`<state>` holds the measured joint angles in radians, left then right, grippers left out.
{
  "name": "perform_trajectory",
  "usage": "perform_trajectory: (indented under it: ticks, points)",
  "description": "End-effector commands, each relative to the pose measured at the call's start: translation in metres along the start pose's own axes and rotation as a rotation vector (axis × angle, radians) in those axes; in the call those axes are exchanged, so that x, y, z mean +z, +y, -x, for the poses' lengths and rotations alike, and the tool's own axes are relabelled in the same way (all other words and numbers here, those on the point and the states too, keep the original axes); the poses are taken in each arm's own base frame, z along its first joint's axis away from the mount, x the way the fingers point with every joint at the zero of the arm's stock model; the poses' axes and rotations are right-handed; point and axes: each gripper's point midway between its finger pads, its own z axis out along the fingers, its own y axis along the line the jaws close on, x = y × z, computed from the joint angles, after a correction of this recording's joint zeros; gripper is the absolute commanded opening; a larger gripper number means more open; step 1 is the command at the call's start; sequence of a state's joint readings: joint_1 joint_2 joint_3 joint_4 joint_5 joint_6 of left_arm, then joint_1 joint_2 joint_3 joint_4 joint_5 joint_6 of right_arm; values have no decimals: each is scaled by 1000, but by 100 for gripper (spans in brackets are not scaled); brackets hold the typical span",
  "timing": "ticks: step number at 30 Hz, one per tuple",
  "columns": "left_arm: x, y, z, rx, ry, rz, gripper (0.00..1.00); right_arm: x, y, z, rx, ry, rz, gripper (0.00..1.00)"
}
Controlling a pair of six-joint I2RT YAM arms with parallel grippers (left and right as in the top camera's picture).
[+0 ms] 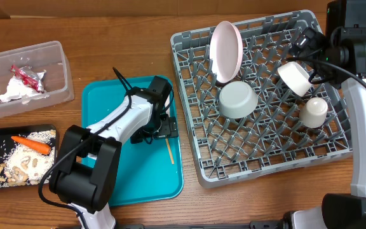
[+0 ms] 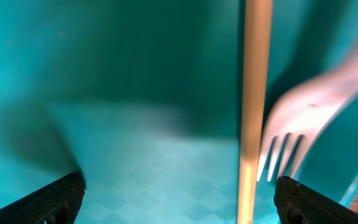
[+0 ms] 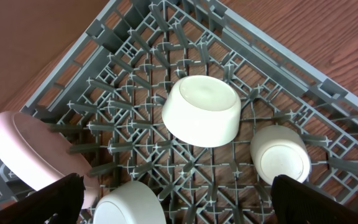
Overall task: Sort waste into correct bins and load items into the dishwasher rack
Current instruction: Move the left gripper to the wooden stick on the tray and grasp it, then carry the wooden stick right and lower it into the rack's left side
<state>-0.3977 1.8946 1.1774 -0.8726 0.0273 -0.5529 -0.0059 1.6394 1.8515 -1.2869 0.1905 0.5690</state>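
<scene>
Left wrist view — left jaws spread wide, empty, low over teal tray (image 2: 104,74); wooden stick (image 2: 253,93) and white fork (image 2: 303,118) lie between them. Right jaws spread over dishwasher rack (image 3: 319,87). Cutlery step, I judge — next: centre, descend, pinch stick.
</scene>
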Motion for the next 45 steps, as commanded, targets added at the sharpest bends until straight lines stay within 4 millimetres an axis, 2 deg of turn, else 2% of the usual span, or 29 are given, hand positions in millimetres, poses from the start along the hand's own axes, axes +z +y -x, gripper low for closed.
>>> perform_trajectory:
  ticks: [1, 11, 21, 22, 23, 25, 28, 30, 32, 33, 34, 37, 38, 41, 44, 45]
  points:
    - [11, 21, -8, -34, 15, 99, 100, -8, -1, 7, 8, -29, 6, 100]
    - [8, 48, -9, -76, 63, 138, 100, -8, -1, 7, 8, -29, 6, 100]
    - [9, 46, -9, -96, 70, 116, 98, -8, -1, 7, 8, -29, 6, 100]
    - [9, 44, -9, -97, 69, 103, 94, -8, -1, 7, 8, -29, 6, 100]
    - [10, 38, -6, -99, 64, 73, 82, -8, 0, 7, 8, -29, 6, 100]
    - [10, 36, -5, -116, 58, 63, 68, -8, -1, 7, 8, -29, 6, 100]
    - [10, 36, -5, -140, 58, 64, 57, -8, -1, 7, 8, -29, 6, 100]
    - [10, 36, -5, -143, 57, 64, 45, -8, 0, 7, 8, -29, 6, 100]
    - [10, 36, -5, -143, 57, 64, 23, -8, 0, 7, 8, -29, 6, 100]
    - [10, 36, -5, -143, 57, 64, 15, -8, 0, 7, 8, -29, 6, 100]
    - [10, 36, -5, -143, 57, 64, 12, -8, -1, 7, 8, -29, 6, 100]
    - [10, 36, -5, -143, 58, 65, 9, -8, 0, 7, 8, -29, 6, 100]
    - [10, 36, -5, -142, 57, 65, 5, -8, -1, 7, 8, -29, 6, 100]
    - [10, 38, -4, -142, 54, 77, 4, -8, -1, 7, 8, -29, 6, 100]
    - [-2, 48, 0, -154, 54, 121, 4, -8, -1, 7, 8, -29, 6, 100]
    - [-16, 55, 10, -171, 43, 143, 4, -8, 0, 7, 8, -29, 6, 100]
